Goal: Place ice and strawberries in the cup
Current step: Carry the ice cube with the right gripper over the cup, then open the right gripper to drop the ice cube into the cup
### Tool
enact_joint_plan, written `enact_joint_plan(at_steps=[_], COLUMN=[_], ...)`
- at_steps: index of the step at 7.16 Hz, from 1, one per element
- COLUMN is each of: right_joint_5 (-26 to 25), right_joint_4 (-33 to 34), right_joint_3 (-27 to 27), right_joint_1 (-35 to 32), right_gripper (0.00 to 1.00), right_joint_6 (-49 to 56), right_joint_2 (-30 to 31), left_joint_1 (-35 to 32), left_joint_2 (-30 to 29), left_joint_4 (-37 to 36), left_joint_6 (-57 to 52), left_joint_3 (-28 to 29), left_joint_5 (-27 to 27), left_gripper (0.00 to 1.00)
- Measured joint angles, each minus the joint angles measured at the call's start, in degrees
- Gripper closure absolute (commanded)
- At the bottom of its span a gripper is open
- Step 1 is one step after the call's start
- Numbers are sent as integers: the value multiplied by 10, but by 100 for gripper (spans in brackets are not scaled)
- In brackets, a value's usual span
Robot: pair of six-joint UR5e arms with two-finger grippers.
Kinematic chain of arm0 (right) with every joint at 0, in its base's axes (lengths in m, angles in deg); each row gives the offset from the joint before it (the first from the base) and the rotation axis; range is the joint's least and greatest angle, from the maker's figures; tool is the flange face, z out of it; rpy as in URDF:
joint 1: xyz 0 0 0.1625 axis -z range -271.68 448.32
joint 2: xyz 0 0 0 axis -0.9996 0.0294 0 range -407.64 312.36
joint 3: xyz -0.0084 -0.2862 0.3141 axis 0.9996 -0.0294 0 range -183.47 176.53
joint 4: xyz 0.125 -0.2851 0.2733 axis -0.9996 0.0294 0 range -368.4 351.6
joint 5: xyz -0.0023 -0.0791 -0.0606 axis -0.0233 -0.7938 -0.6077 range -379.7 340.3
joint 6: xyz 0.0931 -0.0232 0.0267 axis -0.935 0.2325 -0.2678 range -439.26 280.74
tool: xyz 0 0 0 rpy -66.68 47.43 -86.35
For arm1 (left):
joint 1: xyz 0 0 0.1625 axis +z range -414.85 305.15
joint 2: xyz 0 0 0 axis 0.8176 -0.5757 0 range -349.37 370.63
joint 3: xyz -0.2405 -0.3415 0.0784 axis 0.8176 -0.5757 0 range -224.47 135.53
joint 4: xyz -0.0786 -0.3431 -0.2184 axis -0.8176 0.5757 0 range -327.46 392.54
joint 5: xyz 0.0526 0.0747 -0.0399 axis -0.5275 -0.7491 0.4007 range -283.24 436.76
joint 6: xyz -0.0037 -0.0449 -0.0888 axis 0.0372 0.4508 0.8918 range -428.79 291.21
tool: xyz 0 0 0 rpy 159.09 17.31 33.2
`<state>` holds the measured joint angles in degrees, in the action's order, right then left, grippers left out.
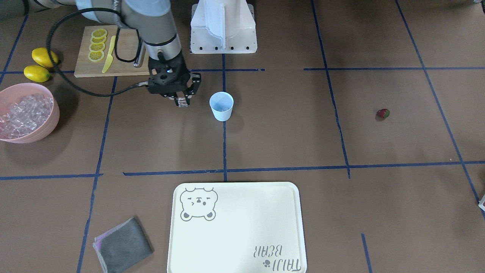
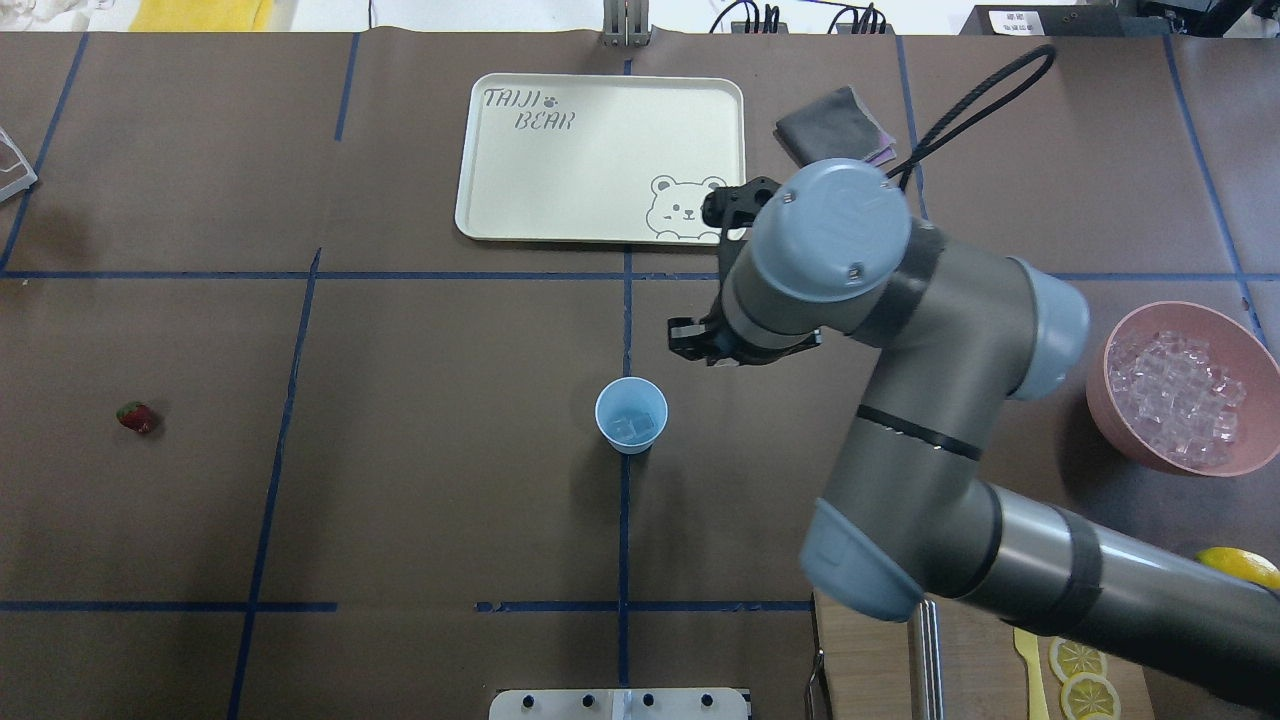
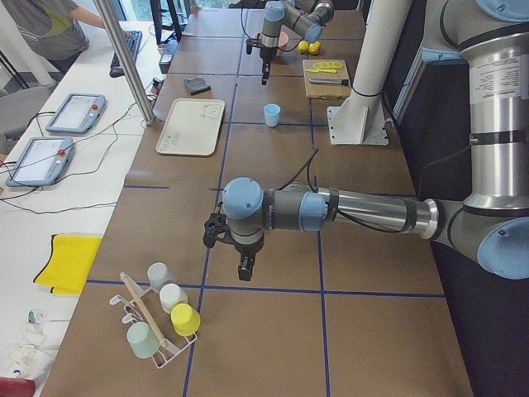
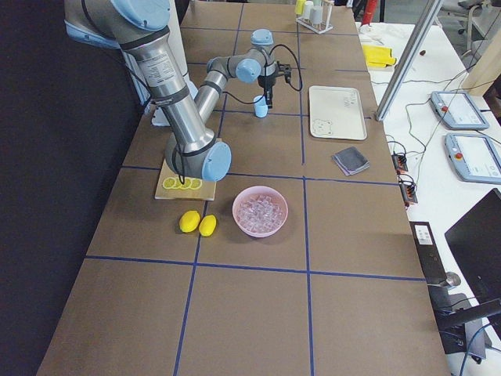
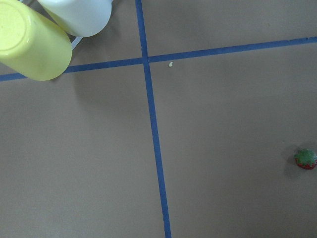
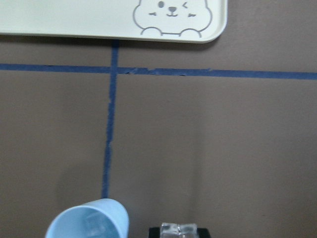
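Note:
The pale blue cup (image 1: 221, 106) stands upright near the table's middle, with a few clear ice cubes in its bottom (image 2: 632, 424). My right gripper (image 1: 182, 99) hangs just beside the cup, toward the pink bowl, shut on one ice cube (image 6: 178, 230). The cup's rim shows at the lower left of the right wrist view (image 6: 89, 220). The strawberry (image 1: 383, 113) lies alone on the table far on my left side, and also shows in the left wrist view (image 5: 305, 158). My left gripper (image 3: 245, 269) shows only in the exterior left view, and I cannot tell its state.
A pink bowl (image 1: 47, 129) full of ice (image 1: 24, 112) sits on my far right. Two lemons (image 1: 41, 64) and a cutting board (image 1: 125, 57) with lemon slices and a yellow knife lie behind it. A cream tray (image 1: 235, 227), a grey cloth (image 1: 122, 244) and a cup rack (image 3: 161, 318) are also on the table.

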<state>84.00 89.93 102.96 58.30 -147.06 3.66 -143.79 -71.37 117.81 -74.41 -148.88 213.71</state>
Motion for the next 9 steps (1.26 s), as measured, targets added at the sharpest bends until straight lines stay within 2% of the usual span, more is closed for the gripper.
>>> enact_joint_plan(at_steps=[2,3,4,9], right_joint_5=[-40,-52,-58,-51], right_joint_4=[6,6,6,6], right_joint_3=[-49,-58,-63,-59], right_joint_1=[49,63,70,56], right_gripper=[87,58,2,1], right_joint_6=[-37,-42,-43,-7], right_joint_2=[-56,-61,-61,-55], left_joint_1=[0,0,0,0], left_joint_2=[0,0,0,0], left_joint_4=[0,0,0,0], left_joint_6=[0,0,0,0], left_joint_3=[1,1,1,2], left_joint_5=[0,0,0,0], left_gripper=[0,0,0,0])
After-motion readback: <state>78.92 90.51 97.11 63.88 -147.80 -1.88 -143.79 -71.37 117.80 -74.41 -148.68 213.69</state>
